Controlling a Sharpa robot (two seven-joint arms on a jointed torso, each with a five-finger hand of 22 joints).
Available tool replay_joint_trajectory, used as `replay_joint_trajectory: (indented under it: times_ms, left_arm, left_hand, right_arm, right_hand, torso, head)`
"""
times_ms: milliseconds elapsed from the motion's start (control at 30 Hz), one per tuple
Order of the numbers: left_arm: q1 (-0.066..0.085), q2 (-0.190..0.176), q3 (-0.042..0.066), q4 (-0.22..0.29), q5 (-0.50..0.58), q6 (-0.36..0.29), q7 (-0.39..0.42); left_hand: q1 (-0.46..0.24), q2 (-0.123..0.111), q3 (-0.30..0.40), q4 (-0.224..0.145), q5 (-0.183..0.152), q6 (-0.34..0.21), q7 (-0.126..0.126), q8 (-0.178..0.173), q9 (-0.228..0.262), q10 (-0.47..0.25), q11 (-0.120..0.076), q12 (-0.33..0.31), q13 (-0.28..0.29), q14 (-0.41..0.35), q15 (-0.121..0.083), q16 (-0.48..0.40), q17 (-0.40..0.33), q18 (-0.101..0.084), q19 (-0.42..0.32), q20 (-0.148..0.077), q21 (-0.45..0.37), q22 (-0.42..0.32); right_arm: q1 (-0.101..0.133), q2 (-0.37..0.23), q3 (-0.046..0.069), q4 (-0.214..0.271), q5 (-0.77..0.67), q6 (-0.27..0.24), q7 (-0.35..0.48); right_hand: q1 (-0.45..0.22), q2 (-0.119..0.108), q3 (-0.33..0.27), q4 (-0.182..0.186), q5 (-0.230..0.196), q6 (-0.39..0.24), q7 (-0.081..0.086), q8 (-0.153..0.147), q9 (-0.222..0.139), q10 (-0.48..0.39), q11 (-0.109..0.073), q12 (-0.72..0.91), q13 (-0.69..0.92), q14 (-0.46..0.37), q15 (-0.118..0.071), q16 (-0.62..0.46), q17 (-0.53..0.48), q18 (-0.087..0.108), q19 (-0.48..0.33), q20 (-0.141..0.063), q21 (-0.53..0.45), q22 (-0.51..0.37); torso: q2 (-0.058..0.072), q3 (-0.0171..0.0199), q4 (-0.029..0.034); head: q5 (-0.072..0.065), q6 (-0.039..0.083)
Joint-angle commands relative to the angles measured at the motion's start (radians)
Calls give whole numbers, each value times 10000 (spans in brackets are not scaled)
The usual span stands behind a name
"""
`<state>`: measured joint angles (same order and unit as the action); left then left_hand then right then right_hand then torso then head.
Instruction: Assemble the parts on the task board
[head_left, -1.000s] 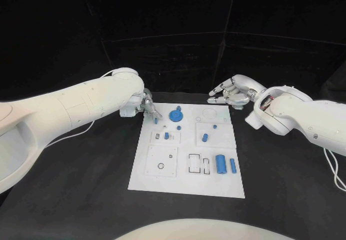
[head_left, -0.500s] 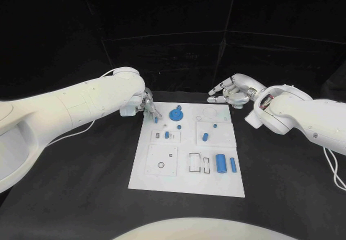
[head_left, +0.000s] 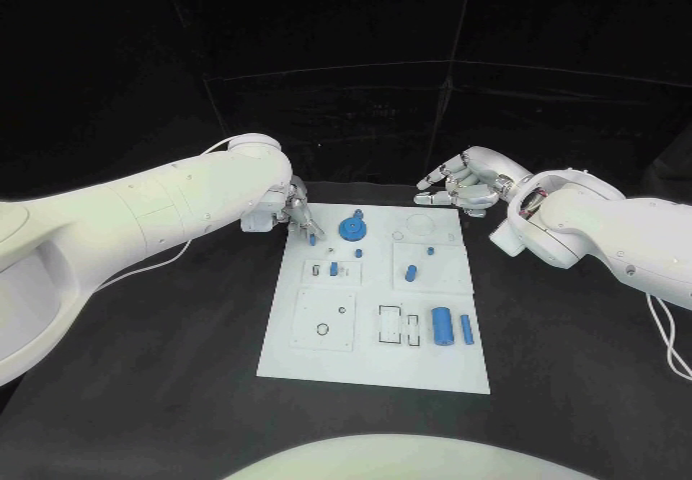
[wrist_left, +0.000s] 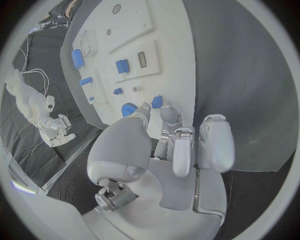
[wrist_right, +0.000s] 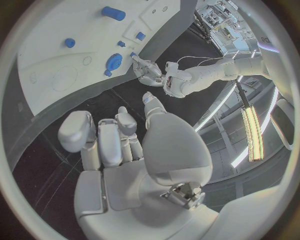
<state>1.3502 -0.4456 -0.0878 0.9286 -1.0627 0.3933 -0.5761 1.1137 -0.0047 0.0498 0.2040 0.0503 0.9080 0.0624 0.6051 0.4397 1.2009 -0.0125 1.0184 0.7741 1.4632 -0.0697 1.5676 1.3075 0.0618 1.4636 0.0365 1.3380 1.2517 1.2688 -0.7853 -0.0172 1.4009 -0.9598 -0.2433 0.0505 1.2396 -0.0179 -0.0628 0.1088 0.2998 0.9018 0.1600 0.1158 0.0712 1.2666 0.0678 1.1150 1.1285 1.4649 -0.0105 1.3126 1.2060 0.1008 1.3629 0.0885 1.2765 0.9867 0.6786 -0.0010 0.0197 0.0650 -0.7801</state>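
Observation:
The white task board lies in the middle of the black table. My left hand hovers over its far left corner and holds nothing, close above a small blue part on the board. Beside it a round blue part sits on the board. Smaller blue pieces lie mid-board, and a blue cylinder with a thinner blue pin lies at the near right. My right hand hangs beyond the far right corner, fingers apart and holding nothing.
Outlined recesses mark the board's near left. A white cable runs on the table under my left arm. Bare black table surrounds the board on every side.

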Motion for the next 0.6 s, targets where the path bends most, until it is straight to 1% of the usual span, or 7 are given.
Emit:
replay_joint_trajectory:
  times_ms: [33,200,333,400,533,600]
  left_arm:
    - [7,26,2,9,-84,199,127]
    - [-2,38,2,4,-84,160,159]
    - [-5,41,1,-1,-84,101,181]
    - [-6,44,1,-7,-83,51,197]
    - [-8,50,1,-23,-83,-64,274]
    - [-10,58,1,-38,-83,-129,339]
  left_hand:
    - [114,17,20,-68,39,64,-28,72,17,87,-6,53,1,1076,-73,32,2633,45,147,-55,59,16]
    - [163,50,36,-105,40,59,-32,83,18,91,-11,59,2,1076,-78,32,2633,47,143,-60,52,9]
    - [270,142,94,-182,41,51,-38,101,18,92,-18,58,-9,1076,-86,32,2633,46,142,-70,55,19]
    - [412,260,193,-279,43,39,-50,114,17,96,-29,63,-10,1076,-96,32,2633,47,140,-78,52,20]
    - [1094,657,743,-749,48,-46,-114,103,-8,63,-94,18,-56,1076,-151,32,2633,54,131,-123,35,10]
    - [1330,763,1028,-958,50,-109,-117,70,-37,28,-101,-32,-105,1076,-166,32,2633,56,125,-143,21,0]
  right_arm:
    - [17,13,8,-3,-19,76,50]
    - [17,16,8,-12,-19,84,42]
    - [17,22,8,-17,-19,90,40]
    - [17,25,8,-20,-19,92,39]
    - [17,38,8,-30,-19,108,38]
    - [17,43,8,-34,-19,121,35]
  right_hand:
    - [-24,42,-54,-12,16,-9,-43,46,-9,-75,-15,-38,-3,297,-56,-60,-5,52,-19,-20,-60,-13]
    - [-24,42,-54,-12,16,-9,-43,46,-9,-75,-15,-38,-3,297,-56,-60,-5,52,-19,-20,-60,-13]
    - [-24,42,-54,-12,16,-9,-43,46,-9,-75,-15,-38,-3,297,-56,-60,-5,52,-19,-20,-60,-13]
    - [-10,55,-60,-11,23,-5,-45,53,-8,-71,-16,-32,-2,298,-57,-63,-4,53,-17,-21,-65,-19]
    - [-10,55,-60,-11,23,-5,-45,53,-8,-71,-16,-32,-2,298,-57,-63,-4,53,-17,-21,-65,-19]
    - [-8,59,-60,-10,25,-5,-45,54,-8,-68,-17,-27,2,299,-57,-61,-1,52,-16,-21,-65,-17]
  torso:
    - [1,-3,-4]
    - [1,0,-4]
    - [0,0,-4]
    - [3,0,-5]
    - [1,-4,-10]
    - [2,-2,-14]
  head:
    - [1,-7]
    - [0,-23]
    - [2,-29]
    - [2,-32]
    - [-10,-45]
    - [-15,-42]
